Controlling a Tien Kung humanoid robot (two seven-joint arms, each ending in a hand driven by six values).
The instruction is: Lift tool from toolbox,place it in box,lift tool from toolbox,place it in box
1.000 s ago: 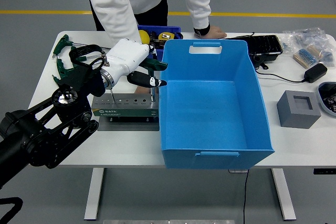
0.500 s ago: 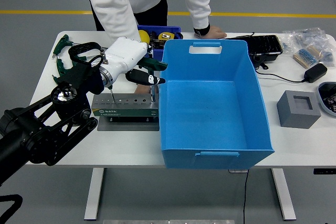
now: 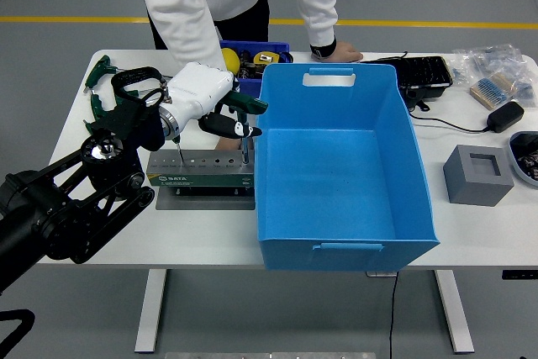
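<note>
A green-handled tool (image 3: pixel 245 105), stiff, light and best taken by its T-handle, is gripped by the left hand's (image 3: pixel 220 115) fingers above the toolbox (image 3: pixel 200 172), beside the empty box (image 3: pixel 340 166).

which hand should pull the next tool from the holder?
Left, probably. The left hand is at the green-handled tool standing in the tool holder. No right hand is in view.
</note>
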